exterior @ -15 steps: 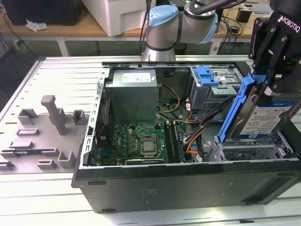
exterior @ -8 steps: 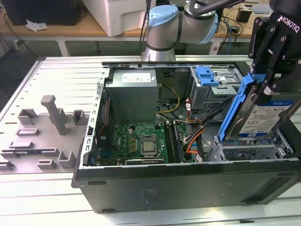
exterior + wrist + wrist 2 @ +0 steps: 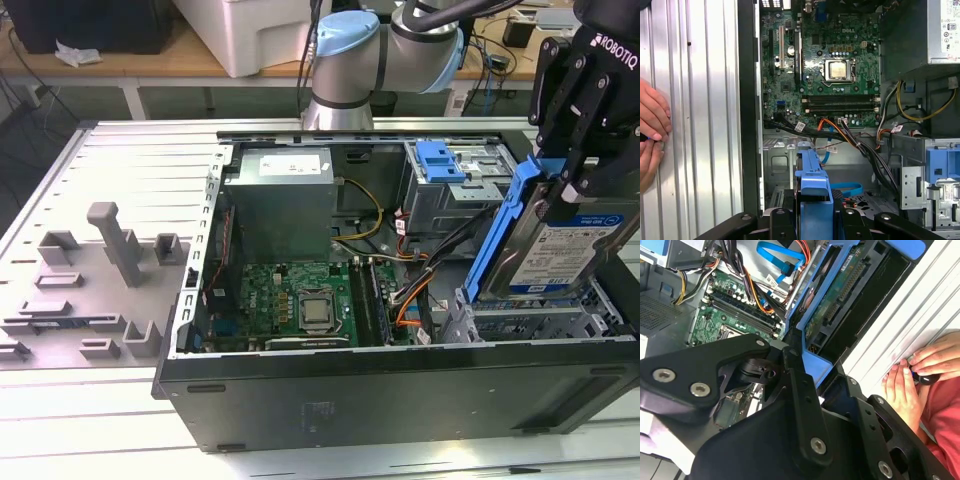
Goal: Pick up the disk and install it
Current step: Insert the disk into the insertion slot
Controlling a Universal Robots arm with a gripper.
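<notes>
Behind the black near wall of an open desktop computer case (image 3: 400, 385), the robot's hand (image 3: 572, 185) is clamped on the disk (image 3: 565, 250). It holds the disk steeply tilted on edge at the exterior view's right, with the label facing the camera. The black fingers (image 3: 560, 110) grip the upper end of the drive's blue carrier frame (image 3: 500, 235). The lower end dips toward the metal drive bay (image 3: 530, 318) in the case's near corner; whether the two touch cannot be told.

In the first wrist view the frame's blue edge sits pinched in the hand (image 3: 812, 220). In the second wrist view the disk (image 3: 837, 295) shows its green circuit-board side.

A person's fingers (image 3: 652, 125) rest on the ribbed bench (image 3: 700, 100) just outside the case wall.

Deeper inside the case lie the green motherboard (image 3: 290, 290) with its processor (image 3: 318, 312) and a tangle of cables (image 3: 400, 280) beside it. Behind them are the grey power supply (image 3: 280, 200) and a blue-topped drive cage (image 3: 440, 160).

Grey fixture blocks (image 3: 110, 240) stand on the bench at the exterior view's left. The arm's pale-blue-capped base joints (image 3: 345, 60) rise beyond the case.
</notes>
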